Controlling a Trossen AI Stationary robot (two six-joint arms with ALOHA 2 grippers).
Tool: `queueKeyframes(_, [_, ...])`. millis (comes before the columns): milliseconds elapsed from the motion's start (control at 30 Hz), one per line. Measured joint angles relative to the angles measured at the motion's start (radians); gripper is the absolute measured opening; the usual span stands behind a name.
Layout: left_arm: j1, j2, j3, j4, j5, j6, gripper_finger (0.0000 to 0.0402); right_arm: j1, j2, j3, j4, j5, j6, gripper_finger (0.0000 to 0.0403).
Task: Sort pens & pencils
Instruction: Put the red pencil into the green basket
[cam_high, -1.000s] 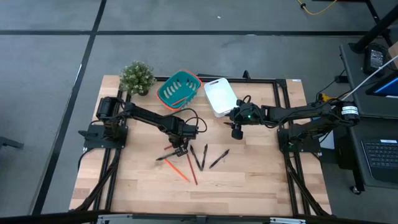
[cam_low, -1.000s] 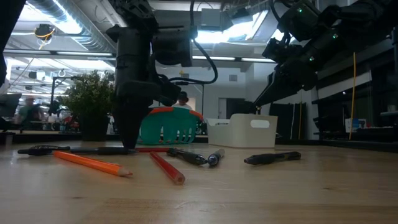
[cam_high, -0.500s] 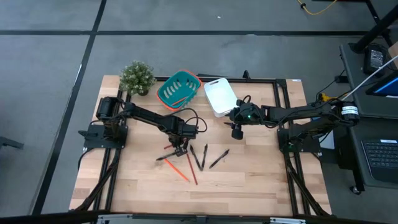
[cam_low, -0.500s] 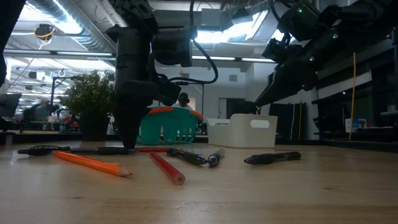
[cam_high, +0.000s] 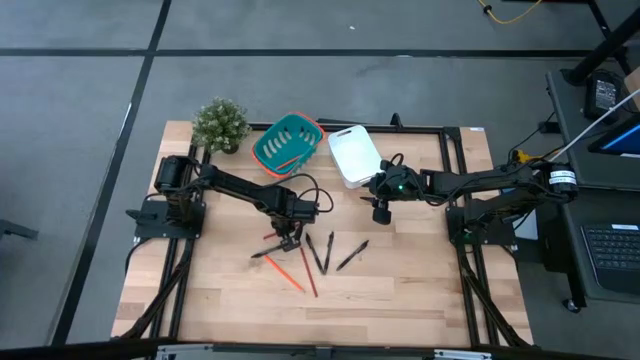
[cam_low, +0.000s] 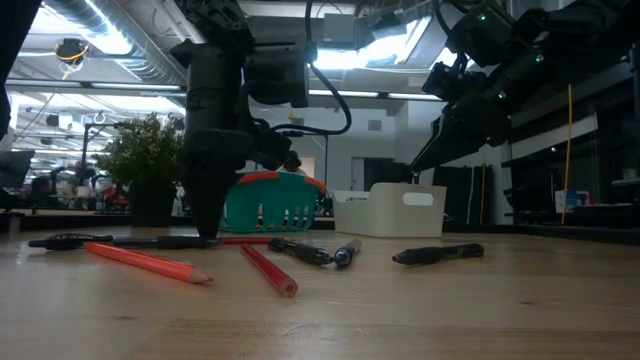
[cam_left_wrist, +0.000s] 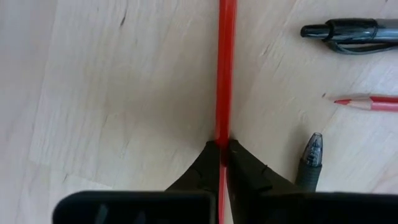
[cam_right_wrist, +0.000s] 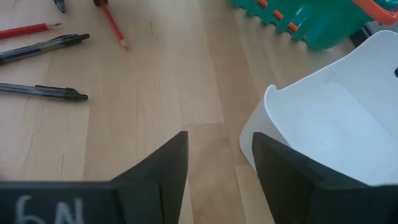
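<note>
High view shows sorting barely begun: pens (cam_high: 322, 252) and pencils (cam_high: 298, 272) lie loose at bench (cam_high: 400, 300) centre. Left gripper (cam_left_wrist: 222, 149) pinches one red pencil (cam_left_wrist: 224, 68); right gripper (cam_right_wrist: 217, 171), wide, waits beside white bin (cam_high: 354, 155) at one o'clock.

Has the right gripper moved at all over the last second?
No. In the high view the right gripper sits at the same spot beside the white bin as before, jaws open, waiting.

Left gripper (cam_left_wrist: 222, 144) down, fingers pinched — right gripper (cam_right_wrist: 219, 163) fingers apart.
</note>
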Motion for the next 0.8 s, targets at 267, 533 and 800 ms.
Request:
queueKeyframes(267, [0.001, -0.02, -0.006, 0.0, 0.001, 0.051, 0.0005, 0.0, 0.0, 0.0, 0.001, 0.0, 0.0, 0.018])
queueKeyframes(533, [-0.002, -0.116, -0.01, -0.015, -0.023, 0.054, 0.0004, 0.0, 0.0, 0.0, 0.001, 0.0, 0.0, 0.018])
queueKeyframes(800, [0.0, -0.159, -0.009, -0.019, -0.096, 0.087, 0.0004, 0.0, 0.0, 0.0, -0.004, 0.0, 0.0, 0.018])
